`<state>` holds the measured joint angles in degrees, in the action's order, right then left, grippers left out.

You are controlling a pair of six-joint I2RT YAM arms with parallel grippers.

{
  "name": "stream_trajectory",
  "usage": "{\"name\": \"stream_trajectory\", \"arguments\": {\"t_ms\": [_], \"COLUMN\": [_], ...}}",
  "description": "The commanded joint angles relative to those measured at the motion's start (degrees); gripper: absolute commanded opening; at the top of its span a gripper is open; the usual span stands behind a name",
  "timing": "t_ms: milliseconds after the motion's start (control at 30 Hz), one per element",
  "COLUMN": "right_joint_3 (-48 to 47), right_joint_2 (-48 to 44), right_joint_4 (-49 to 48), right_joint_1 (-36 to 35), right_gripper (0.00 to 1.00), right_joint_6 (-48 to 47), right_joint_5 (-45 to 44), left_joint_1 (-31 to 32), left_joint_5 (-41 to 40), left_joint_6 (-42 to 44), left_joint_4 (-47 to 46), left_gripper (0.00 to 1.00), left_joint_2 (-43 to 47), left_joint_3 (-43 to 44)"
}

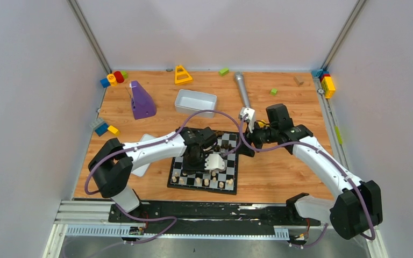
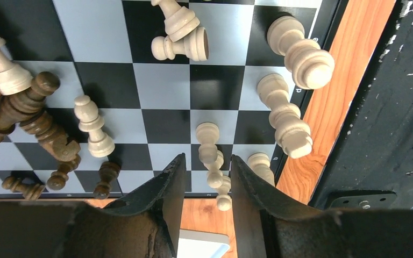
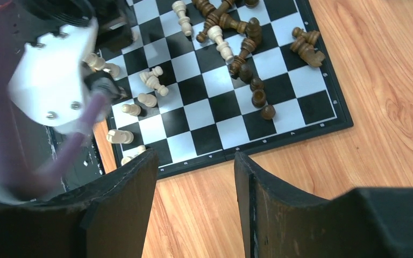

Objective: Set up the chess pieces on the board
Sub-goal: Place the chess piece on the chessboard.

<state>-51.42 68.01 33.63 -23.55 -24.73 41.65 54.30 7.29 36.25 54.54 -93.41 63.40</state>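
Left wrist view puts you right over the board, which lies flat on the wooden table just ahead of the 2 arm bases. The chess pieces are all on it or at its rim, and few are in order. Several pale pieces stand in a line along the bordered edge, another pale one lies on its side a few squares in, and the dark pieces are mostly tumbled in a heap towards the opposite side. In the right wrist view, 3 dark ones stand apart from that heap. Your left gripper hangs low over the edge row with its jaws released. A pale piece stands in the gap between the fingers, with space on either side, so nothing is grasped. Your right gripper hovers beside the board's rim over bare wood, jaws apart and holding nothing. Farther back on the table you have a white tray, a purple wedge-shaped object, a grey rod, a yellow triangular toy and coloured blocks in the far corners.
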Motion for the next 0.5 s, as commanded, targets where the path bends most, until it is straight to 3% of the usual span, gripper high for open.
{"name": "stream_trajectory", "arguments": {"t_ms": [0,267,367,467], "right_joint_3": [-1.24,-2.08,-3.03,-4.38], "right_joint_2": [0.55,3.15,6.01,9.25], "right_joint_4": [-1.04,-1.09,-1.15,-1.63], "right_joint_1": [2.8,4.52,2.67,-1.42], "right_gripper": [0.55,0.54,0.54,0.55], "right_joint_6": [0.98,2.25,1.83,0.78], "right_joint_5": [1.53,3.45,2.95,0.75], "left_joint_1": [0.09,-7.65,-10.88,-14.54], "left_joint_5": [1.68,6.88,7.67,6.97], "left_joint_6": [-0.89,-1.18,-1.51,-3.23], "left_joint_4": [-0.95,-3.83,-6.3,-10.27], "left_gripper": [0.45,0.57,0.61,0.73], "left_joint_2": [5.64,16.91,21.43,28.24], "left_joint_3": [2.21,1.45,-0.33,-3.41]}}
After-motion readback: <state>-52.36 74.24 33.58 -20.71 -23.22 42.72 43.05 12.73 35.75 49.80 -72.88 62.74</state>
